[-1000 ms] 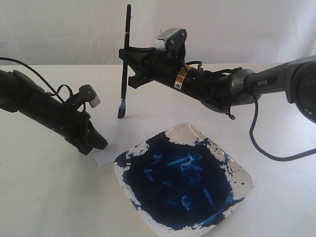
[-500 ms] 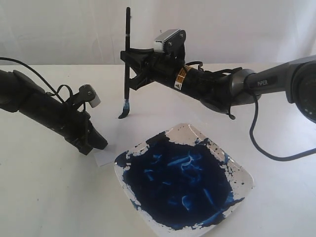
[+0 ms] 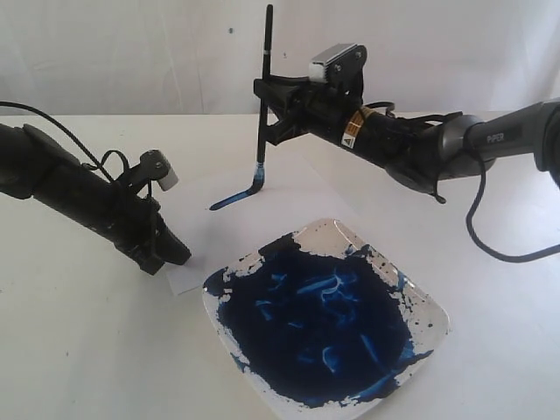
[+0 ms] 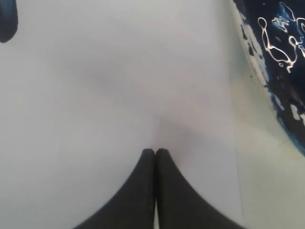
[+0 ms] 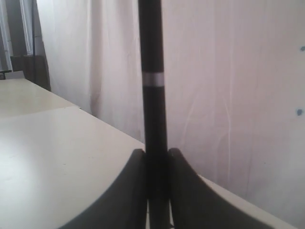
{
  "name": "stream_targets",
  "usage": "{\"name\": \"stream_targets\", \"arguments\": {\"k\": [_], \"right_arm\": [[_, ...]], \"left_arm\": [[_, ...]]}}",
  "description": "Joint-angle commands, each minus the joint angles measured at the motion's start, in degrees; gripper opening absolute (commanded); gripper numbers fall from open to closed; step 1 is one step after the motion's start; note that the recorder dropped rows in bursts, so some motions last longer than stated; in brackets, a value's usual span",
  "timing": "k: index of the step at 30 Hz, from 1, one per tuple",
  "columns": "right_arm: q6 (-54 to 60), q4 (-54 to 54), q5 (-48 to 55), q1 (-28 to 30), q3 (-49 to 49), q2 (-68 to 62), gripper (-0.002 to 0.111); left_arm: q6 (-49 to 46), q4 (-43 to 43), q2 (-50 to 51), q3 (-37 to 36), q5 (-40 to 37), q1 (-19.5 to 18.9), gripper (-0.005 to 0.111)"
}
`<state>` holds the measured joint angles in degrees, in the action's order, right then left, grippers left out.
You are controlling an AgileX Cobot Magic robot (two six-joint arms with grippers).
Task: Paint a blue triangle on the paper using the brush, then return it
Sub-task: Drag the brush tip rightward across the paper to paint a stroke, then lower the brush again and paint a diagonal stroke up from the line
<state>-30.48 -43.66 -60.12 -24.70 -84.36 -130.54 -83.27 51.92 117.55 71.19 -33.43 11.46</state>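
In the exterior view, our right end effector (image 3: 267,109) reaches in from 3 o'clock and is clenched on the brush (image 3: 262,96), gripping the black handle a little above its middle. The brush stands almost upright, with its top at 12 o'clock and its blue-stained tip down on the paper (image 3: 219,234). Our right wrist view shows both fingers (image 5: 136,191) pressed against the handle (image 5: 151,95), one on each side, with a thin pale band around the handle above them.

Of the blue triangle (image 3: 232,199) we see only one dark stroke. It runs across the sheet from the brush tip toward 8 o'clock.

The paper lies flat on the white tabletop (image 3: 79,350), and its near corner sits just beside the plate (image 3: 433,317). That square white plate sits at 5 o'clock from the brush tip and is flooded with dark blue paint.

Our left end effector (image 3: 171,254) comes in from 9 o'clock and points down at the sheet's near left part, well apart from the brush. In the left wrist view its fingers (image 4: 147,191) are clenched together with nothing between them, and their tips rest on or just over the paper (image 4: 119,86). We cannot tell whether they touch it. The painted plate (image 4: 286,71) shows beyond the paper's edge.
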Motion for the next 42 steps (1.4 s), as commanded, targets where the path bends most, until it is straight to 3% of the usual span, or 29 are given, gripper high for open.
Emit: {"name": "stream_targets", "arguments": {"k": [1,12,19,22,26,30,34,40,42], "right_arm": [[0.7,0.6,0.5,2.0,-0.3,0.0,0.0],[0.8,0.6,0.0,2.7,-0.3,1.0,0.0],[0.0,-5.5,-7.6,2.1,-0.2,5.9,0.0],[-6.6,-7.4,-2.8,-0.3,-0.2,7.9,0.0],[-12.0,-5.5,15.4,-5.0,-0.2,11.0,0.0],[-9.2,7.7,24.8,-10.0,-0.1,12.2,0.0],[6.7,28.0,32.7,-14.2,-0.1,12.2,0.0],[33.9,59.1,30.7,-19.3,-0.1,11.8,0.0],[36.0,63.0,30.4,-19.9,-0.1,11.4,0.0]], "left_arm": [[0.0,-0.1,-0.1,-0.4,-1.2,0.1,0.0],[0.0,-0.1,-0.1,-0.4,-1.2,0.1,0.0],[0.0,-0.5,-0.1,-0.4,-1.2,0.1,0.0],[0.0,-0.5,-0.1,-0.4,-1.2,0.1,0.0],[0.0,-0.5,-0.1,-0.4,-1.2,0.1,0.0],[0.0,-0.5,-0.1,-0.4,-1.2,0.1,0.0],[0.0,-0.5,-0.1,-0.4,-1.2,0.1,0.0],[0.0,-0.5,-0.1,-0.4,-1.2,0.1,0.0],[0.0,-0.5,-0.1,-0.4,-1.2,0.1,0.0]]}}
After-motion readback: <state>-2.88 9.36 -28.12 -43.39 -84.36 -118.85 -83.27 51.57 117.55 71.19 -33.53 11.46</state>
